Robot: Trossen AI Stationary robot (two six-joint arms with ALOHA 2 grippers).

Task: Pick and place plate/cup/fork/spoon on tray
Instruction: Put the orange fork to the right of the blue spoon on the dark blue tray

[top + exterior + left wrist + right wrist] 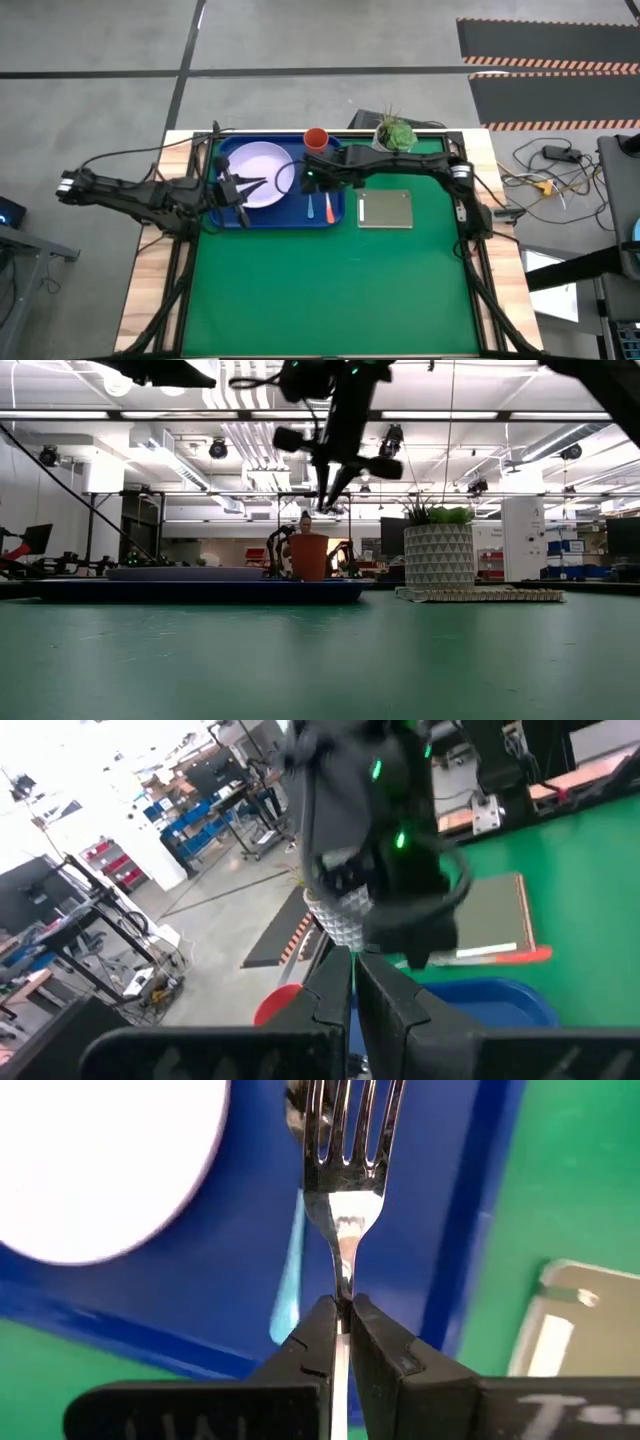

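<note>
1. Silvery tines show past the right gripper (342, 1342), whose dark fingers (305, 1350) are pinched tight on the neck of the fork (345, 1170); its long axis runs straight out from the jaws, tines leading.
2. That gripper (312, 178) hangs over the right part of the tray (226, 222), which sits near the table's far left corner.
3. The fork's orange handle (329, 208) hangs above the tray by its right rim, beside the spoon (310, 208), both pointing at the near rim.
4. The plate (255, 160) lies in the tray's left half; the cup (316, 138) stands at the far rim.
5. The left gripper (262, 184), fingers pressed together on nothing, hovers over the plate.
</note>
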